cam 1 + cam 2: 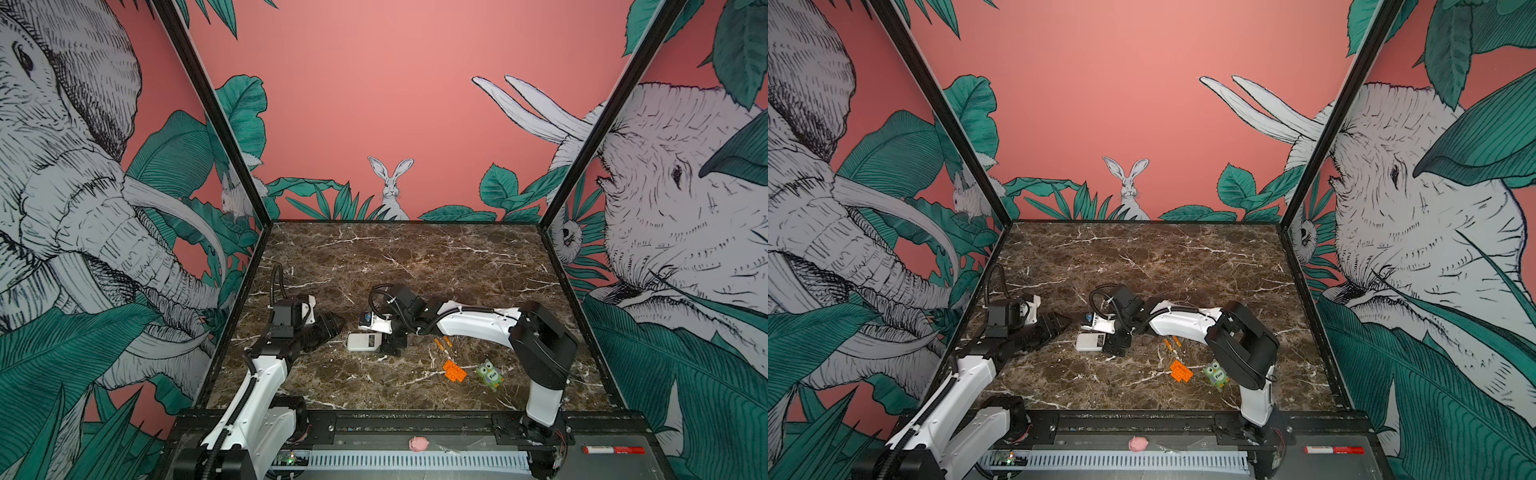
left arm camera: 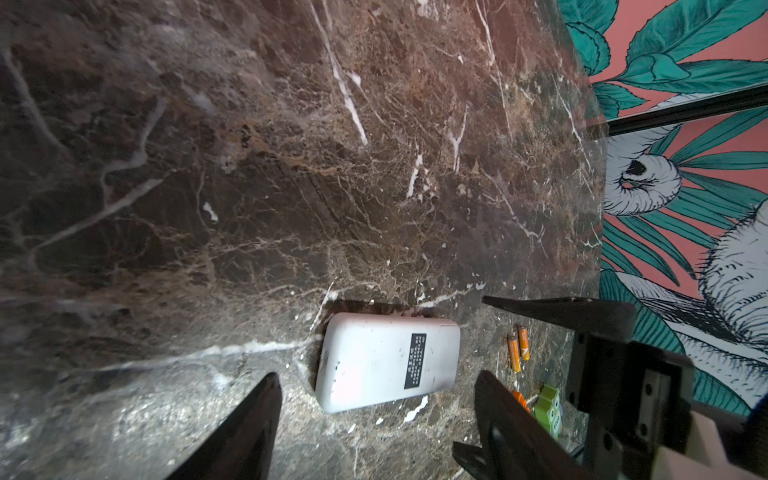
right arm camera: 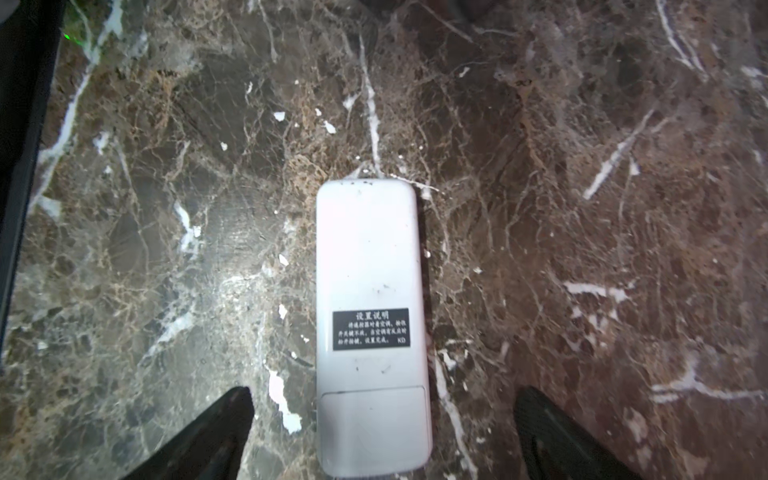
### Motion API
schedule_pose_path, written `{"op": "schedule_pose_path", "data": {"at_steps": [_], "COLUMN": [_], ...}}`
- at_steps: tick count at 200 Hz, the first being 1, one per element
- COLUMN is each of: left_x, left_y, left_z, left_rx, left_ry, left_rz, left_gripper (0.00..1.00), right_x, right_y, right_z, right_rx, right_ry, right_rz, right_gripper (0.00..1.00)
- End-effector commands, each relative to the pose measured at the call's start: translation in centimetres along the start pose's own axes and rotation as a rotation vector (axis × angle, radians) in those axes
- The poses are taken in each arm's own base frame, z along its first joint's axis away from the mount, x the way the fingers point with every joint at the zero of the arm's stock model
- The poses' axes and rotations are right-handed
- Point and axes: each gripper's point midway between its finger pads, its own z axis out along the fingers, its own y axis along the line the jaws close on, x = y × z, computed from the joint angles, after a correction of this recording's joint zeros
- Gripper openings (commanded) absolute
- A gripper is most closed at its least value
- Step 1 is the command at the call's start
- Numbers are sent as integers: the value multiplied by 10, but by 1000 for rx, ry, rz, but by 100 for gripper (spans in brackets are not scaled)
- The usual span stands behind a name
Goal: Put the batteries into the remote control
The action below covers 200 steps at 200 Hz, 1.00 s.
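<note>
- The right gripper [image 1: 391, 349] points down at the marble table [image 1: 415, 257] with its jaws spread wide and nothing clamped
- In the right wrist view its two dark fingers [image 3: 216, 436] stand either side of one end of the remote control [image 3: 370, 311], with bare table showing between each finger and the remote
- The remote lies flat with its white back and black label facing up; the end between the right gripper's fingers carries a cover panel that sits in place
- The left gripper [image 1: 338, 325] is tilted low towards the remote's other end, just short of it, with its jaws parted and empty
- In the left wrist view the remote [image 2: 386, 365] lies just ahead of the left gripper's fingers [image 2: 249, 424], and no contact shows
- The batteries [image 1: 442, 342] lie side by side on the table, near the right gripper on the side away from the left gripper, clear of both grippers and of the remote
- An orange brick [image 1: 454, 370] and a green owl toy [image 1: 490, 374] lie past the batteries, nearer the right arm's base, well apart from the left gripper
</note>
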Motion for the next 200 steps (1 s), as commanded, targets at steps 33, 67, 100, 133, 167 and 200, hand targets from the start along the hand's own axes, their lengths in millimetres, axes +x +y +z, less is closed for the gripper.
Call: {"op": "schedule_pose_path", "data": {"at_steps": [33, 67, 100, 133, 167, 200], "left_x": [2, 4, 7, 6, 4, 6], "left_y": [7, 11, 14, 14, 11, 9], "left_z": [0, 2, 3, 2, 0, 1], "left_rx": [8, 11, 4, 2, 9, 31], "left_ry": [-13, -19, -16, -20, -27, -26], "left_rz": [-21, -41, -40, -30, -3, 1], "left_gripper": [73, 73, 73, 72, 72, 73], "right_x": [6, 13, 19, 24, 30, 33], "right_y": [-1, -6, -7, -4, -2, 0], "right_z": [19, 28, 35, 38, 39, 40], "right_rx": [10, 34, 42, 32, 28, 26], "right_ry": [77, 112, 129, 137, 151, 151], "right_rz": [-64, -52, -31, -25, -19, -15], "right_gripper": [93, 90, 88, 83, 73, 67]}}
